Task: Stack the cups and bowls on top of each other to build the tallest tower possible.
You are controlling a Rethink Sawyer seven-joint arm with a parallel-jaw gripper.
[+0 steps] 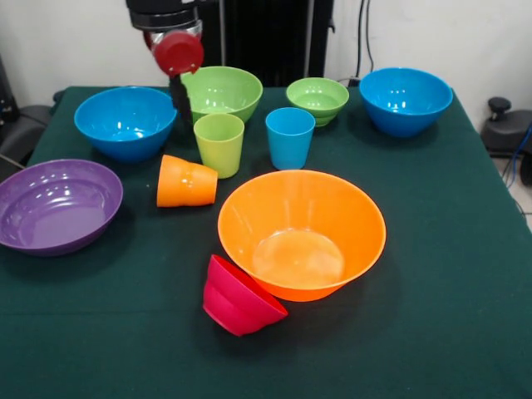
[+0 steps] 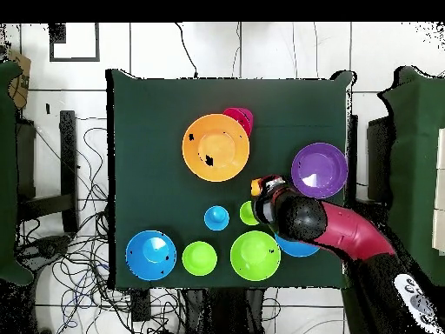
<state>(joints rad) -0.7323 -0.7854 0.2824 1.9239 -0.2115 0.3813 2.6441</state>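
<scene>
The gripper [image 1: 178, 98], its jaws' state impossible to tell, hangs beside the large green plastic bowl [image 1: 223, 91], while the tipped orange plastic cup [image 1: 185, 181] lies on its side just nearer the camera.

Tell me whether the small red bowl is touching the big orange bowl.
Touching. In the front view the tipped red bowl leans against the orange bowl's outer wall, with no green tablecloth showing between them.

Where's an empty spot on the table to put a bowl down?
The widest bare cloth is right of the big orange bowl, below the blue bowl, out to the table edge. The strip in front of the red bowl and purple bowl is bare too. The middle and back row are crowded.
</scene>
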